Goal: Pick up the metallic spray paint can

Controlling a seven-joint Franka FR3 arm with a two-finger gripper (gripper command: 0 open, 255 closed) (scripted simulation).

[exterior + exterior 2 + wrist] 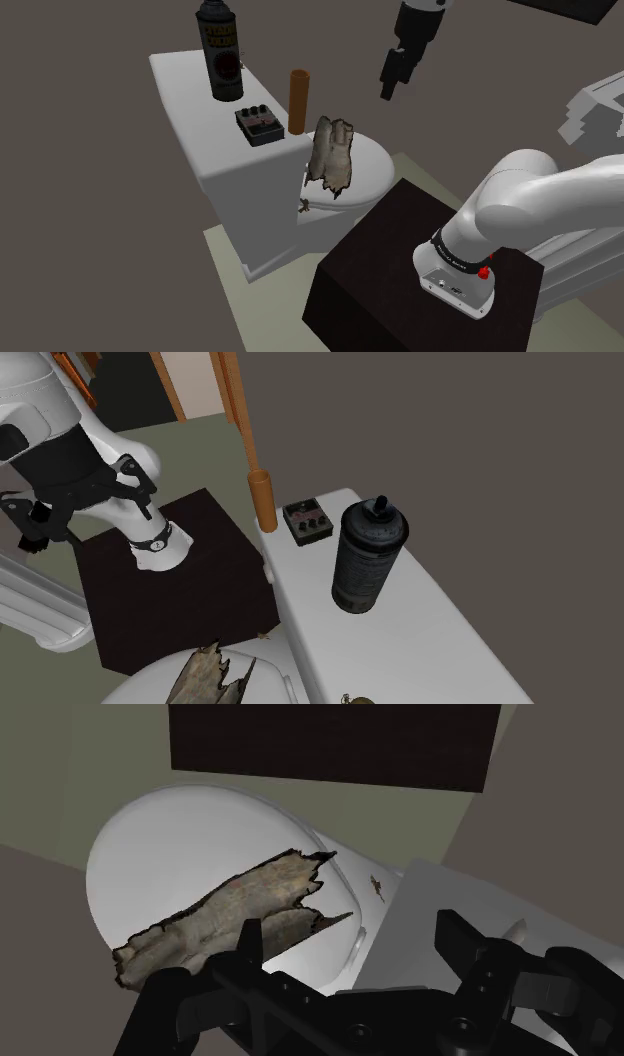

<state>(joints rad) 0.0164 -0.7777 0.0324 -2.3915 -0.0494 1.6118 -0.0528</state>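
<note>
Jaws: released, nothing between them.
Can (221, 60): upright on tank (187, 100), well apart from the jaws, lower.
Approach: to be squared on the can's body, clear of pedal (259, 125).

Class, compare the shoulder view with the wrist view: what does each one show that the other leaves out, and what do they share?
Shoulder view adds the dark spray can and a small pedal box on the white tank, with a brown cylinder beside them. Wrist view adds that the claw is open. Shared: the ragged bark-like piece on the white lid, and the black stand.
</note>
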